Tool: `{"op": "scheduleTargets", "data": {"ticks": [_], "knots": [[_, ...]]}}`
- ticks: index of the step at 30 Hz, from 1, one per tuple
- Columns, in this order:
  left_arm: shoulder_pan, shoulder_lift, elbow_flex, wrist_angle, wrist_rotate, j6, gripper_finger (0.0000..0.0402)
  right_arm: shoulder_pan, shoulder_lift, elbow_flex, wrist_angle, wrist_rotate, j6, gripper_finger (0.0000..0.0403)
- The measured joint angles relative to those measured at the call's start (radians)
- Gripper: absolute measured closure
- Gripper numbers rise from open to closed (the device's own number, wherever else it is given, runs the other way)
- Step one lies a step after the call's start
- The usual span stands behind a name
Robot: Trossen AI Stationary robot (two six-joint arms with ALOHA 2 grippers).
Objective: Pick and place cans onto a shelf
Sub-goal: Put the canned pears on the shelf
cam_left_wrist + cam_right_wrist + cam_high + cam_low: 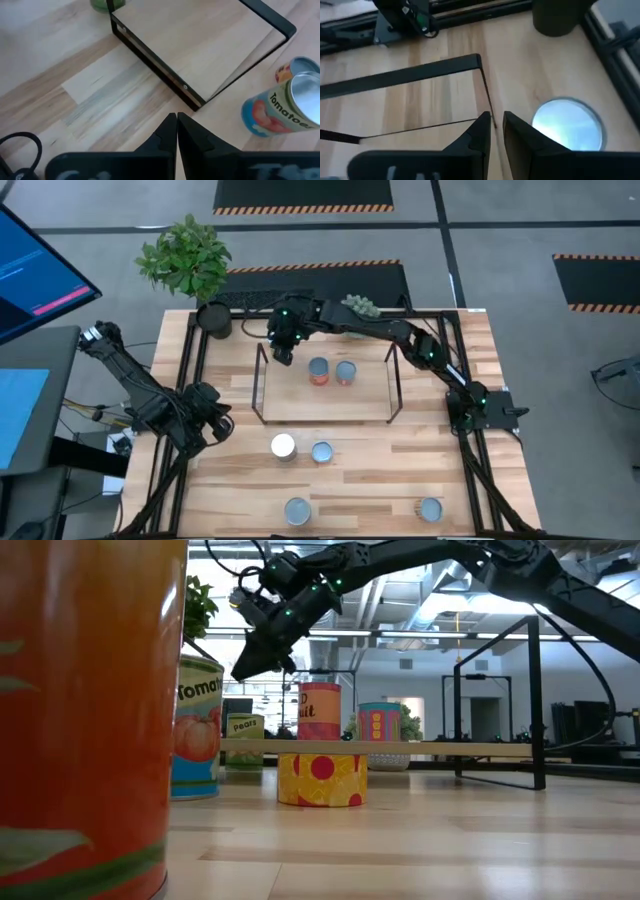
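Note:
The light-wood shelf (pixel 322 402) stands mid-table with two cans on it, a red one (pixel 318 370) and a teal and pink one (pixel 346 370). My right gripper (pixel 283 357) hangs part open and empty in the air over the shelf's left wire frame (pixel 485 87). A silver-blue-topped can (pixel 567 122) stands on the table just beside it, toward the black pot. In the low view this can (pixel 243 738) has a green label. My left gripper (pixel 218 425) is shut and empty at the table's left edge. The tomato can (pixel 280 107) stands on the table ahead of it.
A white-topped can (pixel 283 446) and a blue-topped one (pixel 321 452) stand on the table in front of the shelf. Two more cans (pixel 297 510) (pixel 430 508) stand near the front edge. The black plant pot (pixel 214 318) is at the far left corner.

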State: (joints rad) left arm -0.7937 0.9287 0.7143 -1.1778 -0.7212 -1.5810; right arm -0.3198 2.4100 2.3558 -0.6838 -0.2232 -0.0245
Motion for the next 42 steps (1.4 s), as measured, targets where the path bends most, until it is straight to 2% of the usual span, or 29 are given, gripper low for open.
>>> {"op": "scheduleTargets", "data": {"ticks": [7, 16, 28, 42], "knots": [[0.001, 0.000, 0.000, -0.001, 0.002, 0.017, 0.0401, 0.006, 0.001, -0.010, 0.023, 0.091, -0.089, 0.0326], [0.001, 0.000, 0.000, -0.001, 0.002, 0.018, 0.0401, -0.017, 0.002, -0.100, 0.080, 0.096, -0.090, 0.0326], [0.001, 0.000, 0.000, -0.001, 0.002, 0.022, 0.0401, -0.030, 0.001, -0.104, 0.107, 0.084, -0.168, 0.0321], [0.001, 0.001, 0.000, -0.001, 0.002, 0.022, 0.0401, -0.029, 0.035, -0.104, 0.101, 0.089, -0.152, 0.0208]]}}
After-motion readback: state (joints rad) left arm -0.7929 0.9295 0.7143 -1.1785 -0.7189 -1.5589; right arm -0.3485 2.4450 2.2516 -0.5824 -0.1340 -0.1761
